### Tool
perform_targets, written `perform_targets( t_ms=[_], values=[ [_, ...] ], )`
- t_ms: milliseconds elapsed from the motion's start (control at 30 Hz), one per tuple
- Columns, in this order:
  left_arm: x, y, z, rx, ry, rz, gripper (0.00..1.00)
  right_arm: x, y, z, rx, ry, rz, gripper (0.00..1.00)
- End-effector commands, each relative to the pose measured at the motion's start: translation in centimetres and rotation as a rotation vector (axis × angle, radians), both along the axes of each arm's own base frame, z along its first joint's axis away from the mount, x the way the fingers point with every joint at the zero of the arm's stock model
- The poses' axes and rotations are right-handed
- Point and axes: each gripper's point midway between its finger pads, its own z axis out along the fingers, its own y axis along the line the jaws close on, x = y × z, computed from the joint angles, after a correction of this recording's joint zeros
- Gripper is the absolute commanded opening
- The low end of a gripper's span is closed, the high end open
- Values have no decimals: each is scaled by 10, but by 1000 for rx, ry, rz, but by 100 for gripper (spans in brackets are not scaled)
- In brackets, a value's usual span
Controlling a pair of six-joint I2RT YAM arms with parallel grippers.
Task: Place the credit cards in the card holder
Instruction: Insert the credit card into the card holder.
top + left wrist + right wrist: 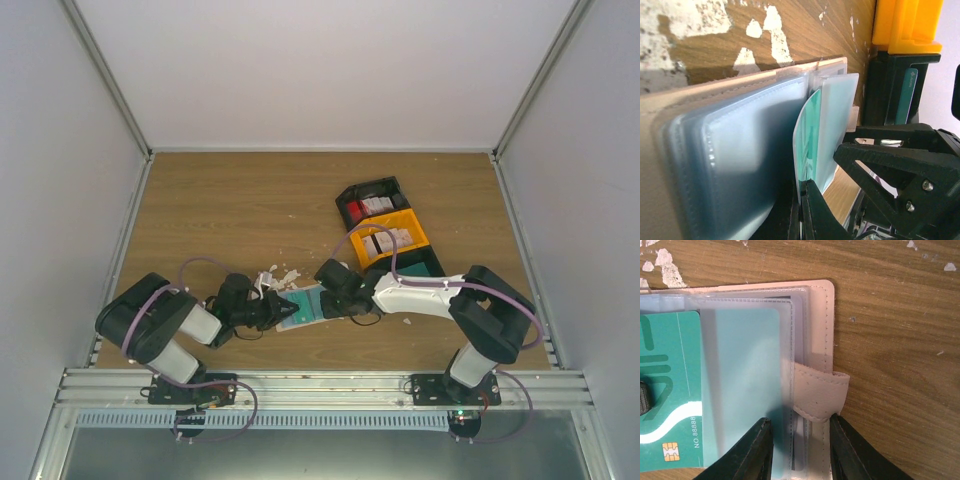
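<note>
Teal card (670, 365) is clamped by the left gripper (802, 210), half inside the card holder (820, 315), lower centre of the overhead view. The right gripper (800, 432) is held parted astride the snap tab (820, 395).

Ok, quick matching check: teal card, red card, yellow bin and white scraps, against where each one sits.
Things:
1. teal card
2. red card
3. yellow bin
4. scraps

Places:
A. between two black bins
B. on the table by the wallet
C. in the far black bin
D. pinched by the left gripper, partly in a sleeve

Pairs: 1-D, 2-C, 3-A, 4-B
</note>
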Motion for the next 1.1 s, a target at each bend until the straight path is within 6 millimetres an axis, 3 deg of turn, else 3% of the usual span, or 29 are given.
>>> perform_targets(
  t_ms=[0, 367, 833, 933, 1067],
  values=[
    [-20, 12, -31, 71, 126, 6, 0, -22, -22, -29, -77, 105, -12, 32],
    [-9, -6, -27, 52, 69, -90, 1, -30, -9, -30, 13, 144, 51, 31],
    [-9, -22, -27, 66, 37, -155, 12, -25, -8, -29, 67, 143, 40, 31],
    [-9, -19, -26, 103, 29, -148, 20, -23, -12, -27, 53, 128, 33, 31],
    [-11, -12, -24, 161, 18, -146, 40, -24, -13, -27, 46, 121, 56, 31]
  ],
)
